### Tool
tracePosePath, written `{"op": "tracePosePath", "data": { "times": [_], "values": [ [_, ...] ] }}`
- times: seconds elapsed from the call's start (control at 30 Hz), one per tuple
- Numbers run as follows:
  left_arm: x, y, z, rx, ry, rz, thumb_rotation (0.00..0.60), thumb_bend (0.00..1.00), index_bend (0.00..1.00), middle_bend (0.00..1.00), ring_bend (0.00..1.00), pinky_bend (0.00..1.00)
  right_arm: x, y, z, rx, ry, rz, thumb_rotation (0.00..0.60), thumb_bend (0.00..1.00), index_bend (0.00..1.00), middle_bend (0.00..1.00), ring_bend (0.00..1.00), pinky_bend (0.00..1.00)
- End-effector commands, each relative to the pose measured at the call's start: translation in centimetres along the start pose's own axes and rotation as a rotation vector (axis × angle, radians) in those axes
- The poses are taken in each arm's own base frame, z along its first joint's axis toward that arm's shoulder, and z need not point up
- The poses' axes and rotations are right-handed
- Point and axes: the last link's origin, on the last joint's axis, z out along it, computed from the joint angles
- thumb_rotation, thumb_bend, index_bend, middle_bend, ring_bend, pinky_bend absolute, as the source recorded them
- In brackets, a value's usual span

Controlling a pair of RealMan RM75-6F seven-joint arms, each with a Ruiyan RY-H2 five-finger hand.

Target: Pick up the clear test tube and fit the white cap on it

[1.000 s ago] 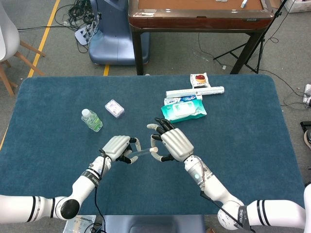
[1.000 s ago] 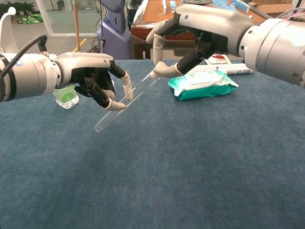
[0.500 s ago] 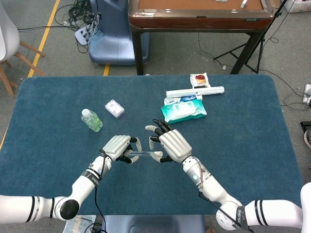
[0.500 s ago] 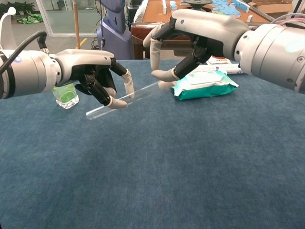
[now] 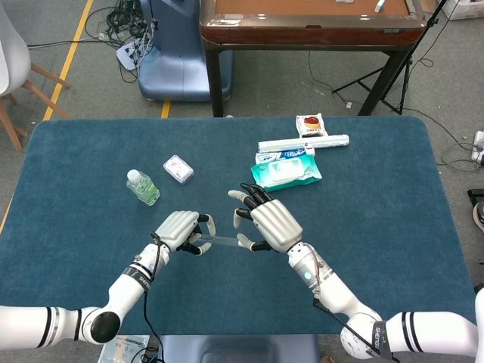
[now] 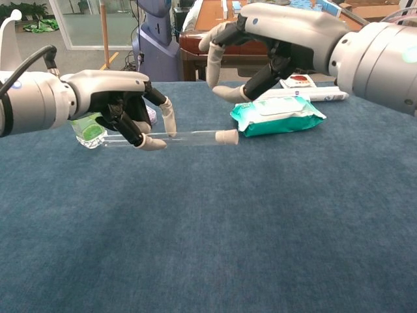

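Since a second before, the clear glass-like test tube (image 6: pixel 171 137) had swung from a steep tilt to level, and the robot's right hand (image 6: pixel 260 55) had lifted off its end. That hand hung above, fingers curled apart, holding nothing. The left hand (image 6: pixel 130 107) pinched the tube near its middle, clear of the blue felt-like tabletop (image 6: pixel 260 228), toward the near edge. A pale rounded cap (image 6: pixel 227 137) sat on the tube's right end; how firmly, I could not tell. The tube looked light, rigid, slick and breakable, best held mid-shaft with gentle pressure.
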Motion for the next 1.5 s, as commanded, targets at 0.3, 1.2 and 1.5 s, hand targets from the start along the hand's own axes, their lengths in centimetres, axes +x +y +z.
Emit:
{"op": "tracePosePath", "data": {
  "times": [0.3,1.2,1.5],
  "values": [
    [-0.8,-3.4,0.0,0.085,0.011,0.062,0.6,0.32,0.59,1.0,1.0,1.0,3.5,3.5,-2.8,-0.094,0.063,-0.086,0.6,0.36,0.46,0.13,0.0,0.0],
    [-5.5,-8.0,4.2,0.271,0.013,0.194,0.6,0.32,0.47,1.0,1.0,1.0,5.4,8.8,-7.7,-0.259,0.051,-0.158,0.6,0.36,0.46,0.12,0.0,0.0],
    [-4.2,-7.6,3.6,0.261,0.044,0.158,0.6,0.32,0.21,1.0,1.0,1.0,5.7,9.5,-8.1,-0.282,0.062,-0.156,0.6,0.36,0.46,0.12,0.0,0.0]
  ]
}}
